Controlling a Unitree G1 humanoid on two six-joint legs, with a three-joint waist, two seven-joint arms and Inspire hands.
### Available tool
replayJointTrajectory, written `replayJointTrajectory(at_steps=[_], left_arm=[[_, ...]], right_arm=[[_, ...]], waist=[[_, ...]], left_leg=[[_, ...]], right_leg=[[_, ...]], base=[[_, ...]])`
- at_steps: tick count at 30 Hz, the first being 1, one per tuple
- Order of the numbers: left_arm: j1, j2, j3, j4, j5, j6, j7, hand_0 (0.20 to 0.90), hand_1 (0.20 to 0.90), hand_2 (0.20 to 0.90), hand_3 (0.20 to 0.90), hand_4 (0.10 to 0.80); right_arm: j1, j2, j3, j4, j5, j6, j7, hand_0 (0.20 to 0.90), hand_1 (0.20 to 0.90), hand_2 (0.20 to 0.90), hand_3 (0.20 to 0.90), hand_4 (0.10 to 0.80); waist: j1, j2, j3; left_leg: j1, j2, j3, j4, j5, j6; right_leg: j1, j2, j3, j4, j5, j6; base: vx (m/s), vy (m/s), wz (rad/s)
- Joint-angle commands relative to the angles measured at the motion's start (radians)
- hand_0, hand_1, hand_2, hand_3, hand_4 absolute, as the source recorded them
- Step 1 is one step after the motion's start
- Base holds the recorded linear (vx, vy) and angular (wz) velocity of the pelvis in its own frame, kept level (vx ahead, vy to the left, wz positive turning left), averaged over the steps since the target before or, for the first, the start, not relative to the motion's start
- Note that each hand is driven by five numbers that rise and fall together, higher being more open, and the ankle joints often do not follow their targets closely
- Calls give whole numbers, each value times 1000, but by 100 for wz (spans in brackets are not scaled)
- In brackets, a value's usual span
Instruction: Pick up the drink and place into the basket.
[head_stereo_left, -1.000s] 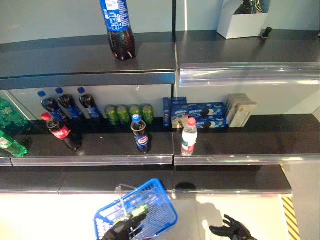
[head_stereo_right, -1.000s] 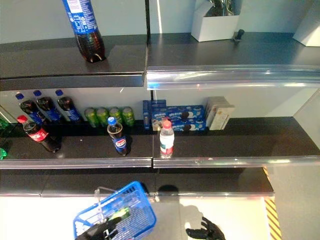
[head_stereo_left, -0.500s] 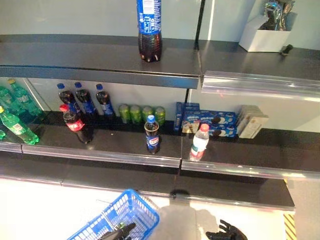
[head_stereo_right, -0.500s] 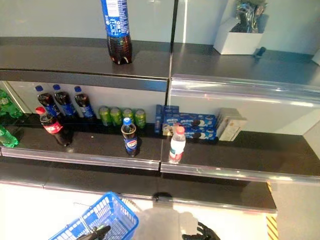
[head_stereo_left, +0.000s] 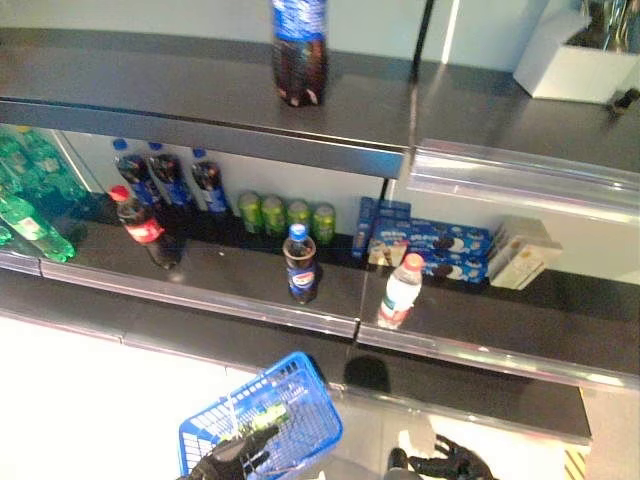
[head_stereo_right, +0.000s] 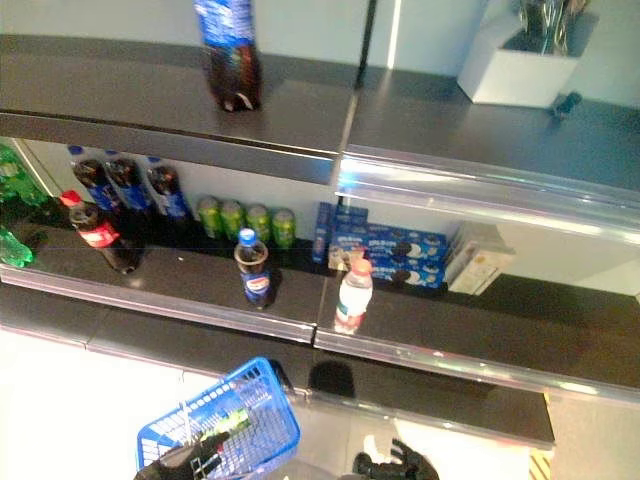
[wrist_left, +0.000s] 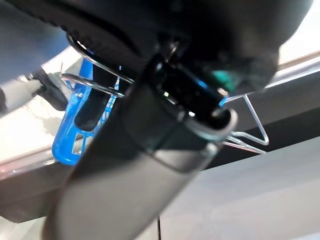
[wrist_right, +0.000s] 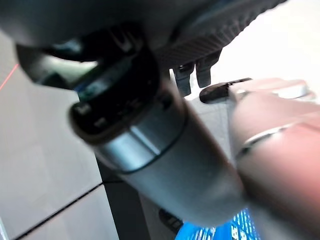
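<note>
Dark shelving fills the view, which has swung since half a second ago; the blue-capped cola bottle (head_stereo_left: 299, 264) and white water bottle (head_stereo_left: 399, 292) keep their spots at the middle shelf's front edge. Left hand (head_stereo_left: 232, 460) is curled round the wire handle of the blue basket (head_stereo_left: 306, 428), which sits higher in frame, well below the bottles. Right hand (head_stereo_left: 452, 464) hangs empty, fingers loosely spread.

blue wire basket (head_stereo_left: 262, 430) hanging from left hand, below dark shelf (head_stereo_left: 230, 285) | small cola bottle (head_stereo_left: 299, 265) left of clear water bottle (head_stereo_left: 400, 292) | green cans (head_stereo_left: 286, 215) behind
</note>
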Motion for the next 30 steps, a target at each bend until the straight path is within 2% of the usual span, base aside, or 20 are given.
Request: replayJointTrajectory(at_steps=[1,5,13,30], left_arm=[[-58,-13,15,-59,-35,-37,-106,300,300,300,200,100],[-52,-17,14,-26,-1,-48,-104,300,300,300,200,100],[-40,-9,48,16,5,-63,-125,300,300,300,200,100],[-20,-6,62,19,-1,-63,-130,300,300,300,200,100]], right_arm=[[-43,-40,-53,39,25,-23,-19,900,900,900,900,800],[-41,-33,-65,59,30,-41,-9,900,900,900,900,800],[-28,-19,-53,60,-4,-50,-19,900,900,900,900,800],[-25,-28,-50,67,-27,-32,-10,900,900,900,900,800]], waist=[[32,-12,-39],[31,-3,-61],[17,8,-89],[13,9,-97]], left_leg=[[-4,47,37,31,3,7],[22,39,36,-7,7,1],[47,30,69,-14,-9,-4],[69,50,74,-14,-8,-4]], right_leg=[[-11,-79,-16,1,64,30],[14,-81,-38,-9,60,33],[39,-93,-78,-9,47,44],[63,-60,-51,-9,7,38]], base=[[-75,27,-1],[-23,19,0],[-24,26,0],[15,-7,-2]])
